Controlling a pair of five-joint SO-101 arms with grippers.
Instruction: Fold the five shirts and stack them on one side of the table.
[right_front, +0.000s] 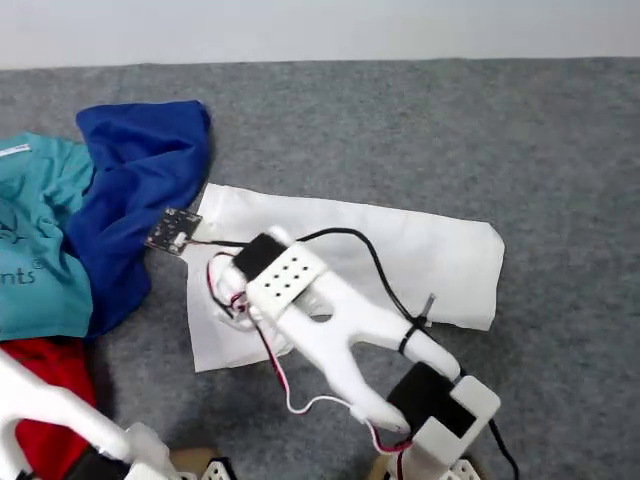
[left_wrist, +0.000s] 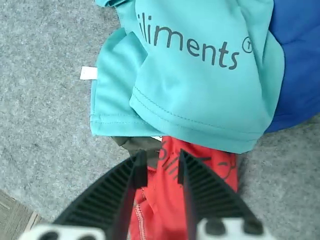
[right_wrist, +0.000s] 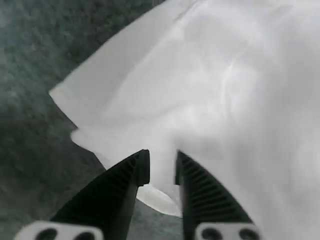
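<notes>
A white shirt (right_front: 420, 260) (right_wrist: 225, 90) lies spread in the middle of the grey table. My right gripper (right_front: 232, 295) (right_wrist: 162, 157) is over its left part, opening above the cloth near one corner. At the table's left lies a heap: a teal shirt (right_front: 35, 240) (left_wrist: 200, 90), a blue shirt (right_front: 135, 190) (left_wrist: 300, 60) partly under it, and a red shirt (right_front: 45, 390) (left_wrist: 215, 170) in front. A dark olive cloth (left_wrist: 135, 145) peeks from under the teal one. My left gripper (left_wrist: 161, 157) hovers above the red shirt, narrowly open, holding nothing.
Grey felt (right_front: 400, 130) covers the table, bare at the back and the right. The left arm (right_front: 60, 410) sits at the front left corner. The right arm's base (right_front: 440, 430) stands at the front, with cables trailing over the white shirt. A wooden edge (left_wrist: 15, 220) borders the felt.
</notes>
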